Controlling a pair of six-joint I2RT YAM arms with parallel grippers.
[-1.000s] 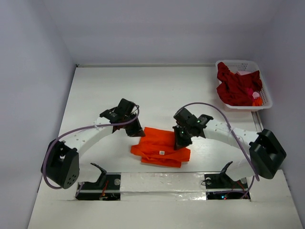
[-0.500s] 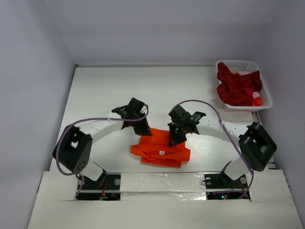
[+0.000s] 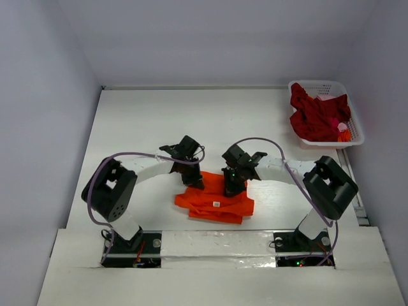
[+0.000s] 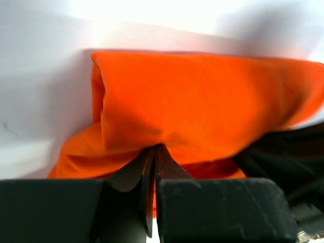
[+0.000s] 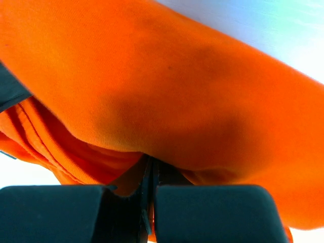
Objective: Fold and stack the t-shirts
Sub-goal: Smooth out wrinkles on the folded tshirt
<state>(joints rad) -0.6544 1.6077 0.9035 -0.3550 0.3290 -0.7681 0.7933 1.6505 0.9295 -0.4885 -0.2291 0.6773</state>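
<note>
- Nearest me, just beyond the arm bases, the orange t-shirt (image 3: 215, 203) lies folded in a bunched stack on the worktop (image 3: 146, 121), between my two arms.
- My left pincer (image 3: 196, 183) sits at the shirt's far left corner. The left wrist view shows its fingers pressed together with nothing between them, their tips on the orange cloth.
- My right pincer (image 3: 229, 189) sits on the middle of the shirt, near the left one. It is likewise shut on nothing, its tips on orange cloth, which fills almost all of the right wrist view.
- From above, both wrists cover parts of the shirt's far edge.
- In the far right corner, the white lattice basket (image 3: 356, 131) holds the crimson t-shirt (image 3: 312, 118), crumpled and well apart from both pincers.
</note>
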